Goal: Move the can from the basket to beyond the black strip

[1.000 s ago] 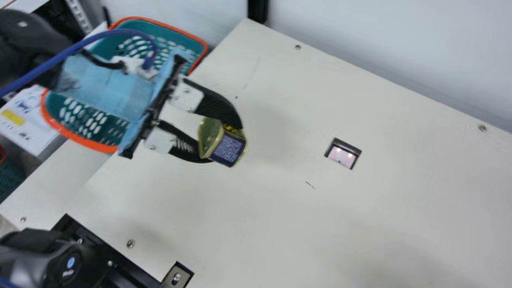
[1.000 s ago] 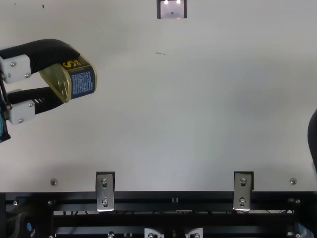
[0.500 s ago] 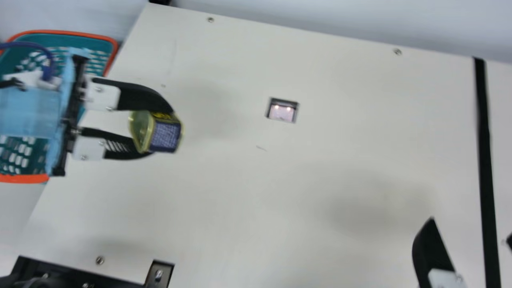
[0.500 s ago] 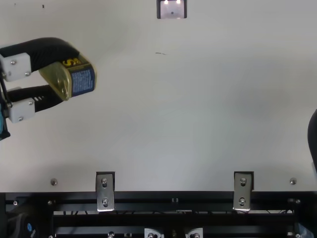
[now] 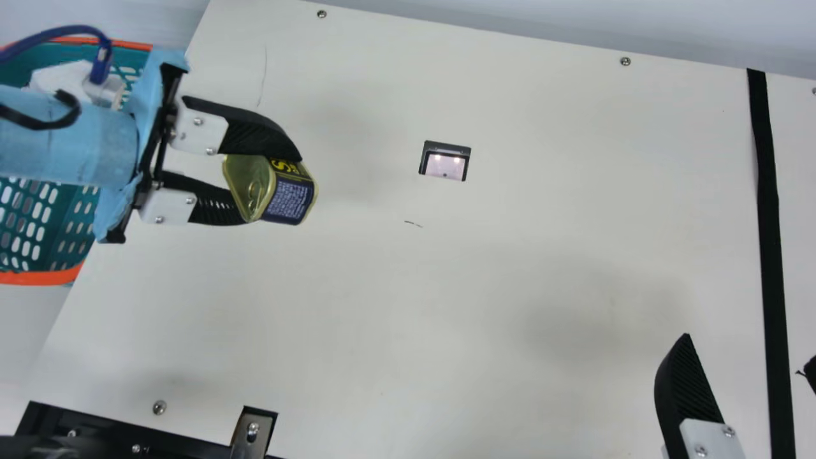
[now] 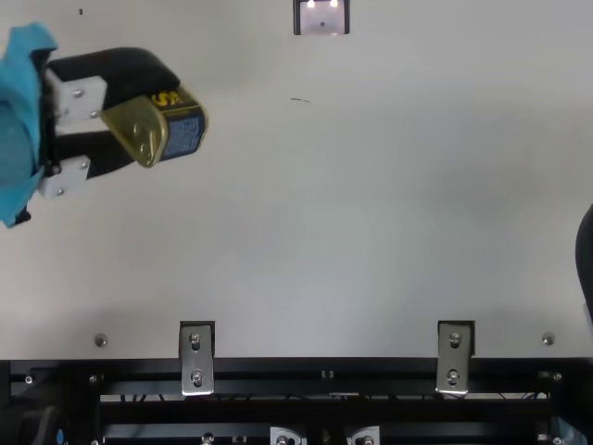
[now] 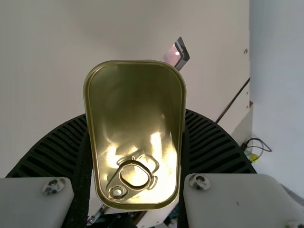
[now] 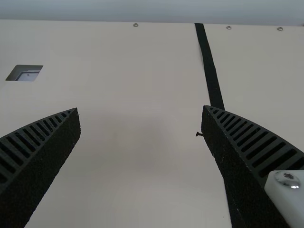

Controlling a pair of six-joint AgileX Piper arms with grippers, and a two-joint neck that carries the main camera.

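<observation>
Left gripper (image 5: 269, 189): closed on the can (image 5: 290, 201), one finger pressed to each side of it, as the main, top and left wrist views agree. The can is out of the basket (image 5: 39, 278) and over the table (image 5: 510, 306), between the basket and the strip (image 5: 768, 210). It is well apart from the strip and on the basket's side of it. Its height over the table cannot be judged.

The can is gold metal with rounded corners. Its lid, fitted with a ring pull (image 7: 134, 178), faces back toward the left wrist camera. The side wall carries a dark blue label with yellow and pale print.

Right gripper (image 5: 747, 352): fingers spread wide, nothing between them. In the right wrist view, part of the strip passes behind one finger.

The basket is green with an orange rim and slotted walls; it stands at the table's left edge, partly behind the left arm (image 5: 64, 146). That arm has a light blue wrap and a dark blue cable (image 5: 102, 60). The strip is black and runs from the table's far edge toward the near side. A rectangular recess (image 5: 445, 162) is set in the table between can and strip. Two metal brackets (image 6: 196, 360) sit on the near edge.
</observation>
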